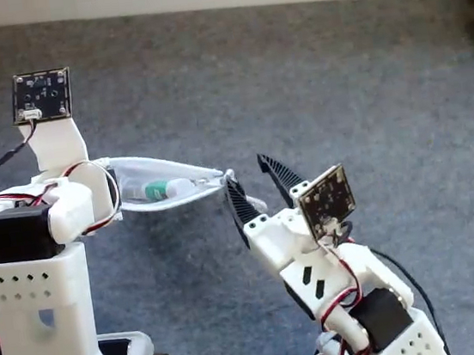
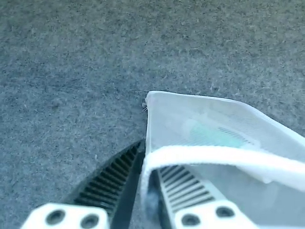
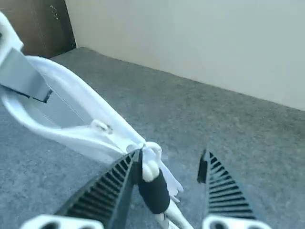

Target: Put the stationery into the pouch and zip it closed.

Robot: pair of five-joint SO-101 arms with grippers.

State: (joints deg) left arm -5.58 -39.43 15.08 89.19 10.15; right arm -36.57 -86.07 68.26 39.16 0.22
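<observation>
Pouch (image 1: 180,169) hangs over the worktop's (image 1: 364,84) left half with the stationery (image 1: 159,189) inside, one end pinched by the left gripper (image 2: 143,148). Right gripper (image 3: 171,155), spread, should probably clamp squarely on the zip pull (image 3: 152,188) before dragging.

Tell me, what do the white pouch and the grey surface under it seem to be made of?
The pouch looks like thin translucent white mesh fabric: the green item inside shows through. The surface looks like matte short-pile carpet or felt: fuzzy grain.
</observation>
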